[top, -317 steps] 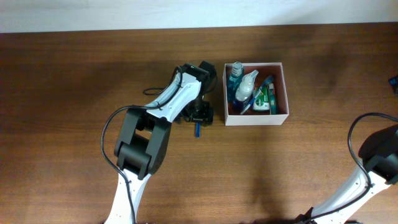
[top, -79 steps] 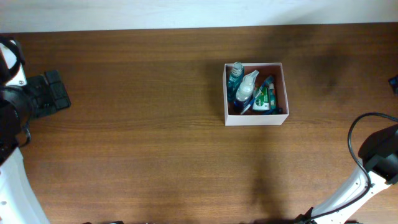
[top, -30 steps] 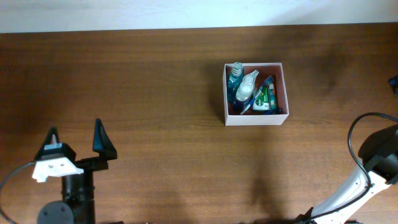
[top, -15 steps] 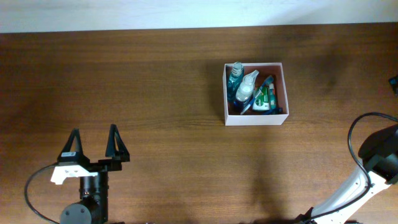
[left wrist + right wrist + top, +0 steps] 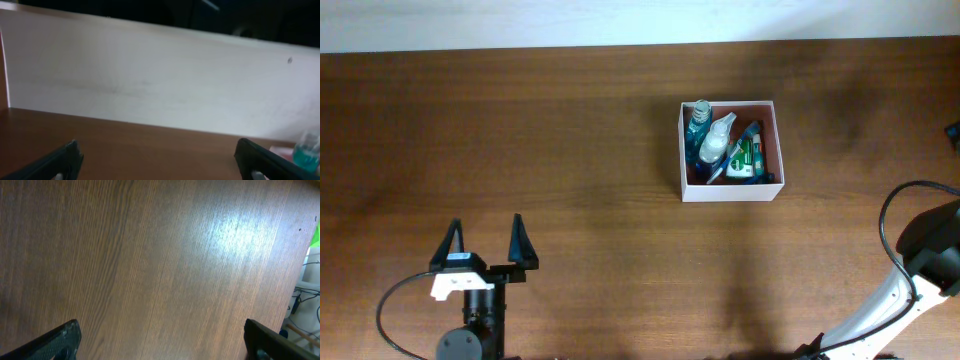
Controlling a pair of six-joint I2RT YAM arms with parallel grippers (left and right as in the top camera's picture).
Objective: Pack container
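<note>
Streaky wood-grain worktop (image 5: pixel 570 150) bears the thin-walled white square container (image 5: pixel 730 192) right of centre, holding a blue bottle (image 5: pixel 699 117), white spray bottle (image 5: pixel 715 140) and illegibly printed green pack (image 5: pixel 747 158), while left gripper (image 5: pixel 485 228) and right gripper (image 5: pixel 162 342) fingers stand spread.

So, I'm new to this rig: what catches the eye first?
The white container sits right of centre on the table, crammed with toiletries, a blue bottle and a spray bottle among them. At the near left, the left tool gapes open and empty, far from it.
</note>
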